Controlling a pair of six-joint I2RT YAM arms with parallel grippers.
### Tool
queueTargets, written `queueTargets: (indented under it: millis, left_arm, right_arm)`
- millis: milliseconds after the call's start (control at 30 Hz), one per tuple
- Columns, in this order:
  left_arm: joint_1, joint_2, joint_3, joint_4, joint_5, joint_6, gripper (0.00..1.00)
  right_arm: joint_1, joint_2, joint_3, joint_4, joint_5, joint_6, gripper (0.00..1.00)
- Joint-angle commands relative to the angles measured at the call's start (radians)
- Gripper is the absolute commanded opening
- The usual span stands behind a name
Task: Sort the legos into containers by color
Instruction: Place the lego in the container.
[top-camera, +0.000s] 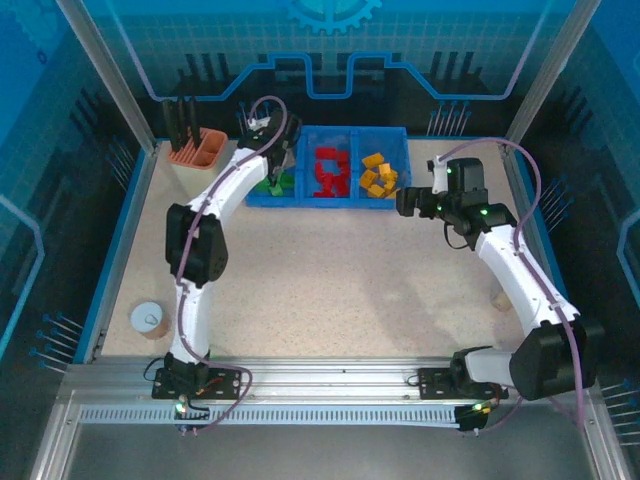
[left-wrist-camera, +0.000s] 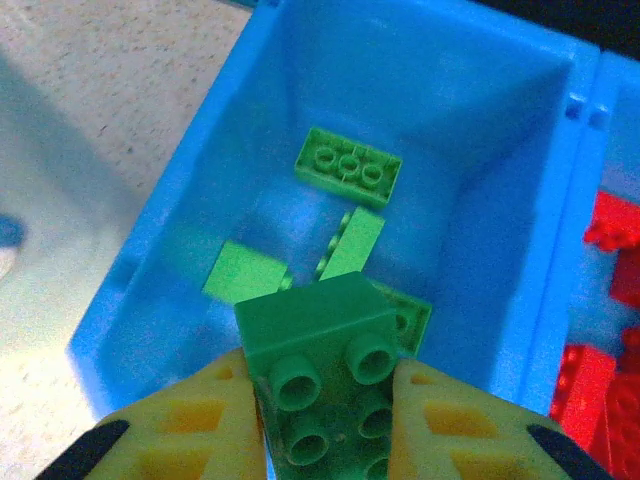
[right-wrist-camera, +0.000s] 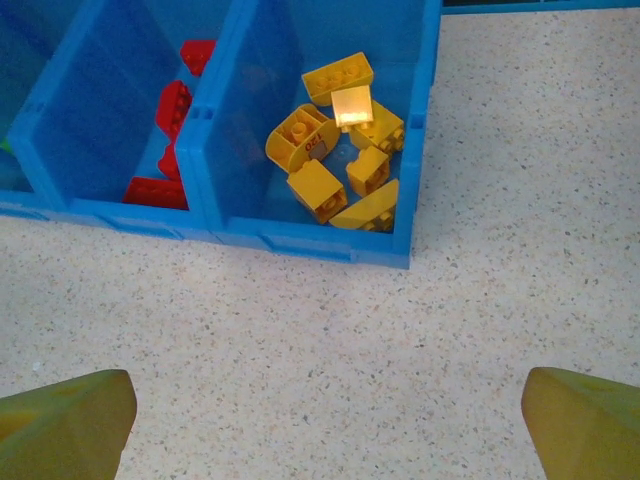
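My left gripper (left-wrist-camera: 325, 400) is shut on a green lego (left-wrist-camera: 325, 350), held just above the left compartment (left-wrist-camera: 480, 130) of the blue tray (top-camera: 300, 198). Several green legos (left-wrist-camera: 347, 167) lie on that compartment's floor. From above, the left gripper (top-camera: 272, 170) hangs over the tray's left end. Red legos (top-camera: 328, 172) fill the middle compartment and orange-yellow legos (top-camera: 378, 175) the right one. My right gripper (right-wrist-camera: 325, 420) is open over bare table, in front of the tray's right compartment with its yellow legos (right-wrist-camera: 340, 150). From above, the right gripper (top-camera: 405, 203) sits just right of the tray.
A beige holder (top-camera: 197, 152) with black tools stands left of the tray at the back. A cup (top-camera: 148, 320) sits near the table's left front. A small tan object (top-camera: 501, 299) lies near the right edge beside the right arm.
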Motion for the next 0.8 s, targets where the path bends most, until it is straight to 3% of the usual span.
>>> queueTargets:
  millis: [0,167,433,667,767]
  left_arm:
    - [0.028,0.122,0.133,0.006,0.004,0.052,0.24]
    - [0.044,0.253,0.297,-0.035,0.002,0.061,0.25]
    - [0.055,0.291,0.311,-0.021,0.033,0.053,0.29]
    - [0.06,0.26,0.301,-0.015,0.049,0.08,0.53]
    - [0.061,0.207,0.271,0.003,0.048,0.104,0.54]
  right_arm:
    - [0.001,0.013,0.054,-0.045,-0.015,-0.015,1.0]
    - [0.008,0.016,0.074,-0.061,-0.006,-0.017,1.0]
    - [0.027,0.003,0.091,-0.102,0.028,-0.025,1.0]
    - [0.031,0.012,0.114,-0.116,0.045,-0.036,1.0]
    - [0.032,0.014,0.123,-0.118,0.055,-0.04,1.0]
